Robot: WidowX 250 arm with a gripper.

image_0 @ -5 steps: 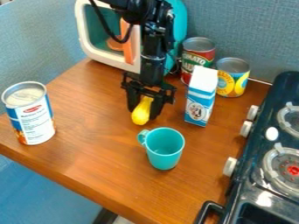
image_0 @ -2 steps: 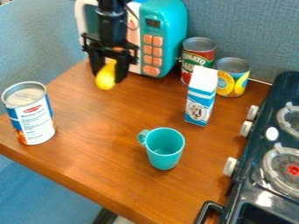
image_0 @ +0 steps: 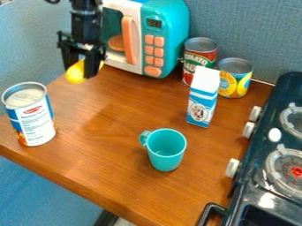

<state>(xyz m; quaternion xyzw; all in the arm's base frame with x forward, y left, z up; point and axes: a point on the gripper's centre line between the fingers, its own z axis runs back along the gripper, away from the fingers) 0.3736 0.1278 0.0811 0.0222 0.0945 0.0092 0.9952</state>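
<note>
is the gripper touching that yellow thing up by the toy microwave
Touching. The camera view shows the yellow thing held off the table between the fingers of the gripper, one finger crossing in front of it.

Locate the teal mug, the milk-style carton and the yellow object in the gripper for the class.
Teal mug (image_0: pixel 166 155): camera view, outer front wall.
Blue-and-white carton (image_0: pixel 201 106): camera view, front face.
Yellow object (image_0: pixel 75 74): camera view, rounded lower end.
</note>
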